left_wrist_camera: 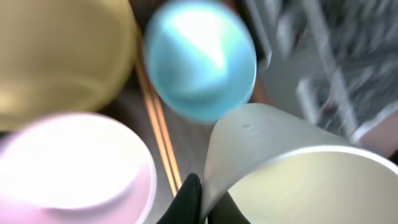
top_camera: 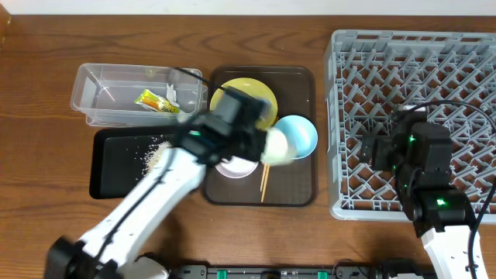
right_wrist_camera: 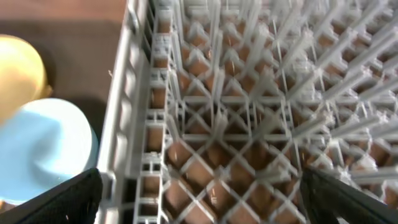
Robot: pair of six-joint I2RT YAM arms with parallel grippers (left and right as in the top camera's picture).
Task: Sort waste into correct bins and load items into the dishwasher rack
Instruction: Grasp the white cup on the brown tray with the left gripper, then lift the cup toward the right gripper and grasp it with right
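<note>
Wooden surface (top_camera: 46,46): waste (top_camera: 153,101) binned left of rack (top_camera: 465,46); left gripper (left_wrist_camera: 202,199) clamps cup (left_wrist_camera: 280,162), right gripper (right_wrist_camera: 199,186) wide over bare rack; plate (top_camera: 252,91), blue bowl (top_camera: 302,133), white bowl (top_camera: 236,167), chopsticks (top_camera: 263,182) unloaded.

Two bowls (top_camera: 304,130), one plate (top_camera: 249,89), one cup (top_camera: 277,147), two bins (top_camera: 108,167), one rack (top_camera: 335,124), perhaps two chopsticks (top_camera: 263,183).

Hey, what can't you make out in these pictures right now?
- White bowl: overhead, mostly under the left arm.
- Left fingers: left wrist view, cut off by the bottom edge, partly behind the cup.
- Rack: left wrist view, blurred.
- Right fingers: right wrist view, cut off at the bottom corners.
- Scraps: overhead, too small to identify.
</note>
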